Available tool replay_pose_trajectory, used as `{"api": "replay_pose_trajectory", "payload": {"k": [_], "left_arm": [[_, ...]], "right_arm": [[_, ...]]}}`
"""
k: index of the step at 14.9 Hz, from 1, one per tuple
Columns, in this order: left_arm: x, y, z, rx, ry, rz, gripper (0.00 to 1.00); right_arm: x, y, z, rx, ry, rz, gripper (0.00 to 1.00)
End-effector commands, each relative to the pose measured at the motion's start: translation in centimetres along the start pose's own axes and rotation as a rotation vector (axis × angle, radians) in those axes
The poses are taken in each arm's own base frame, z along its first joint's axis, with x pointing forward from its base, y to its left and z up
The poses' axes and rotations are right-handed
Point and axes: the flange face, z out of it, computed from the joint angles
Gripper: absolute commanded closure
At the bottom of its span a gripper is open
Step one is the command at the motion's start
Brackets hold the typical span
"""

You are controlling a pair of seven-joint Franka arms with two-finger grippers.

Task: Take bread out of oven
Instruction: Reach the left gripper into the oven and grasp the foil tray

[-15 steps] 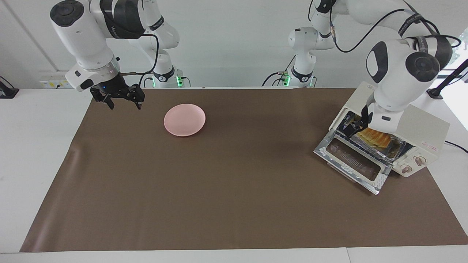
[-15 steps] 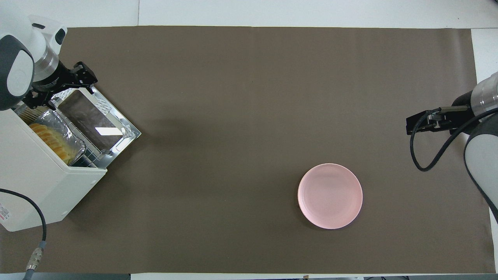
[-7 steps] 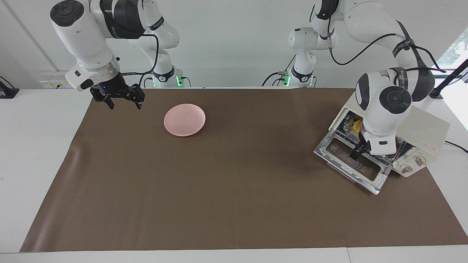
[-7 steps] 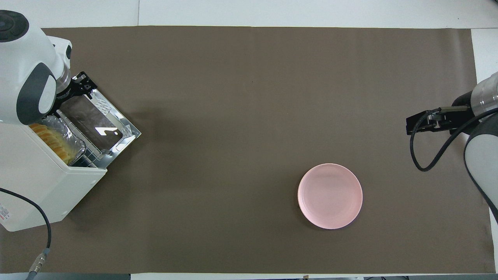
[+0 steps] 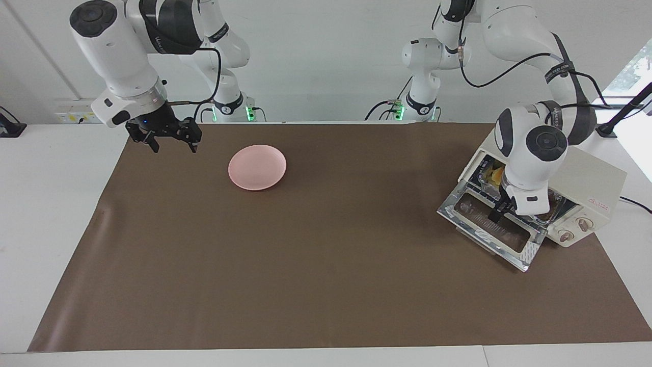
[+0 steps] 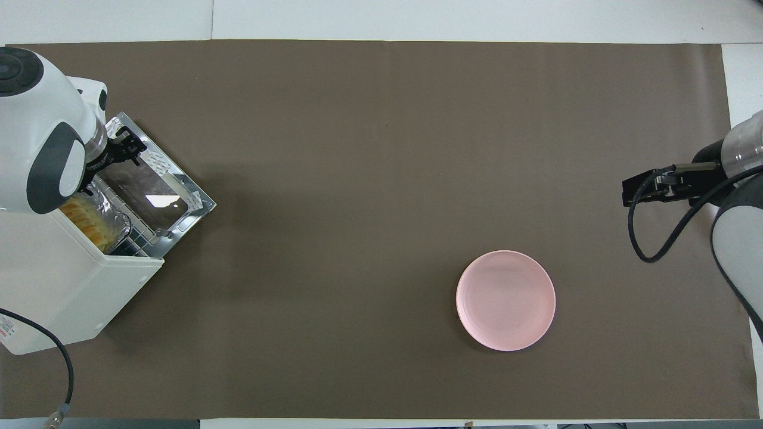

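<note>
sitting in oven (image 6: 71,280): bread (image 6: 86,219), seemingly traybound

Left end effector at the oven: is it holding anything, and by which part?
Nothing is held. The left end effector is open over the lowered oven door; the bread lies in its foil tray inside.
</note>
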Motion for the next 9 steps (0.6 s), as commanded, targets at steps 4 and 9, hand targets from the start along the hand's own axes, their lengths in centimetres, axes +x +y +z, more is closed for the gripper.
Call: {"api": "replay_pose_trajectory", "payload": {"k": [4, 9], "left_arm": [[-0.8, -1.9, 2.1, -0.02, 0.032, -0.035, 0.13], [-1.1, -2.0, 2.7, -0.024, 0.031, -0.027, 0.86]], "right_arm": [[-0.5, 0.5, 0.0, -0.016, 0.002, -0.019, 0.0], [-0.4, 0.4, 0.0, -0.014, 0.004, -0.019, 0.0]]}}
